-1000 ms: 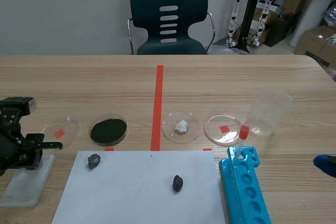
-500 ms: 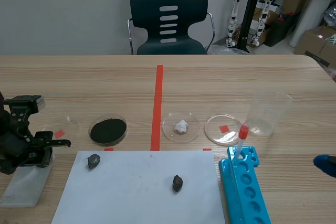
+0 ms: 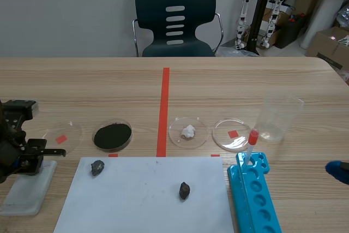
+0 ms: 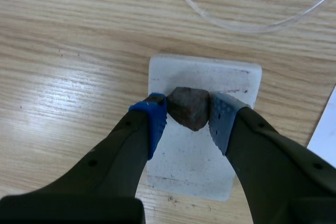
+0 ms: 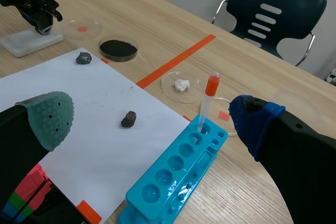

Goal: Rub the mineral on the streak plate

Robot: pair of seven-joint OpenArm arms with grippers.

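Holding a dark brown rough mineral chunk (image 4: 190, 107) tight between left gripper (image 4: 188, 118) fingers, over the white rectangular streak plate (image 4: 184, 163). Right gripper (image 5: 152, 119) wide apart, gripping nothing.

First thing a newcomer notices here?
The left gripper pinching a brownish stone over the white plate, front left. Next, the bright blue rack with a red-capped tube at front right, and two dark stones on the white paper between.
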